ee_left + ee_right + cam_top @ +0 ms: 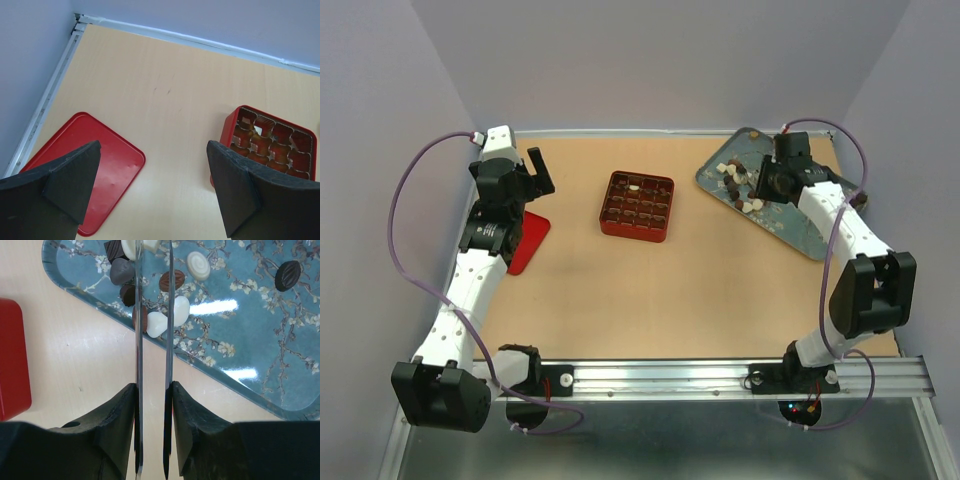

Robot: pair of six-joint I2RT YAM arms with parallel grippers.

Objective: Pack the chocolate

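Observation:
The chocolate (156,324), small cream white, reddish brown and dark pieces, lies clustered on a teal flowered tray (250,330) at the back right (800,228). My right gripper (153,390) is shut on metal tongs (168,355), whose two blades reach out over the cluster, a narrow gap between them. A white piece and a brown oval piece (171,280) lie between the blades. The red gridded box (637,206) stands mid-table with its cells empty but for one small white (258,130) spot. My left gripper (154,185) hangs open and empty at the back left (535,170).
A flat red lid (95,160) lies on the table under the left arm (528,240). The red box (272,145) sits just right of the left fingers. A lone dark piece (287,275) lies farther right on the tray. White walls close in the table's back and sides.

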